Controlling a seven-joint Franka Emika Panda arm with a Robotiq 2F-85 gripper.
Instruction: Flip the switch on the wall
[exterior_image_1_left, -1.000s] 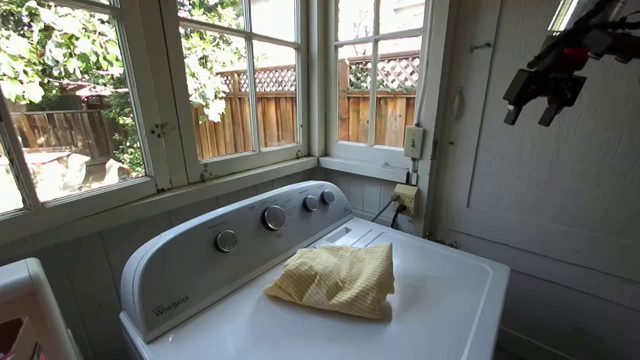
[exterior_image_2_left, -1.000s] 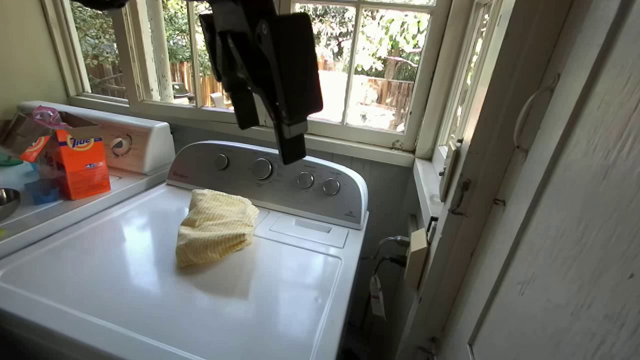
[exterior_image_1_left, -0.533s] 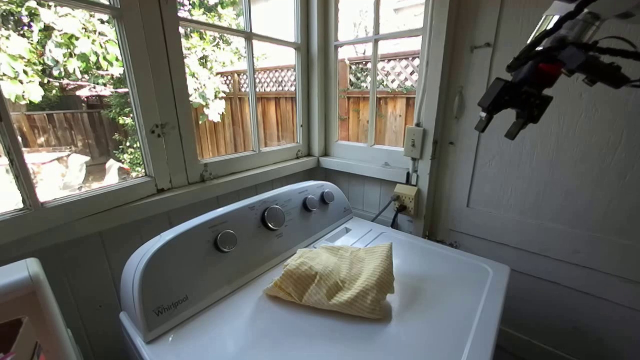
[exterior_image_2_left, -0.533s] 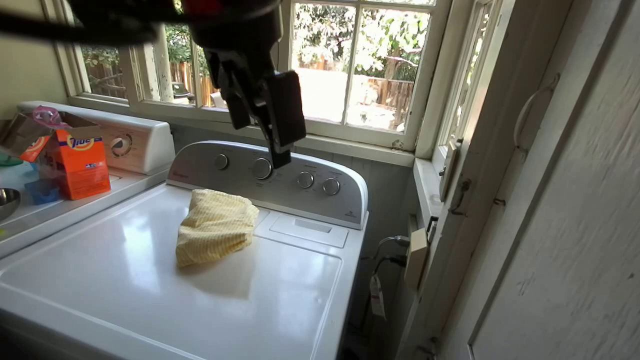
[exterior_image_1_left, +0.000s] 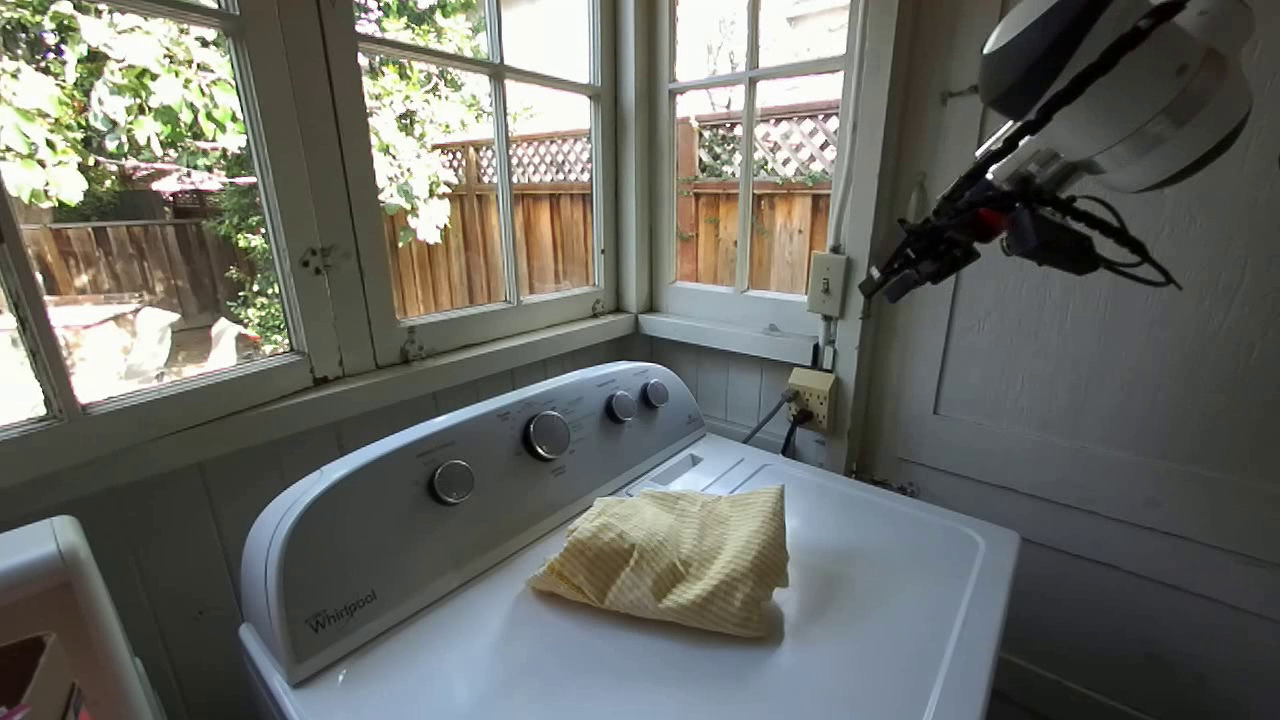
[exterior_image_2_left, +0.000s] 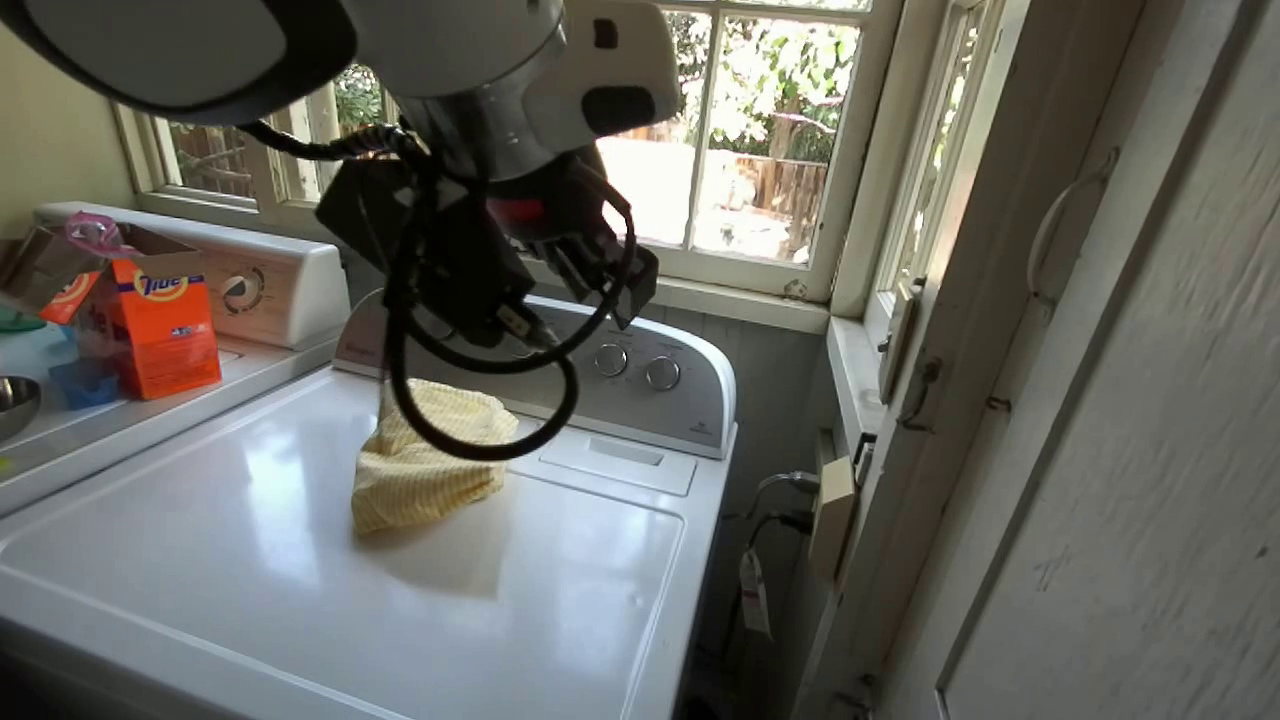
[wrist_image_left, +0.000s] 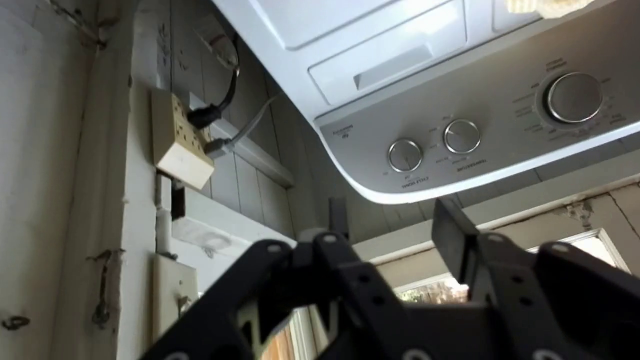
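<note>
- Past the back right corner of the machine (exterior_image_1_left: 880, 590), and above, the switch (exterior_image_1_left: 827, 284) sat by the window (exterior_image_1_left: 752, 160).
- Apart from it, the gripper (wrist_image_left: 392, 220) was half open and closing (perhaps because flipping needed no grasp).

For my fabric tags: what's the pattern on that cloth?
The cloth has fine stripes, pale yellow and whitish; best seen in an exterior view.

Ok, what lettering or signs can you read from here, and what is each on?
"Whirlpool": the grey control panel
"Tide": the orange box
"TEMPERATURE": beside a small knob, inverted in the wrist view
"CYCLE SIGNAL": beside the end knob, likewise inverted
Too small or blurred: the panel's other markings, the box's smaller print, anything on the cord tag.
No lettering made out on the switch.
</note>
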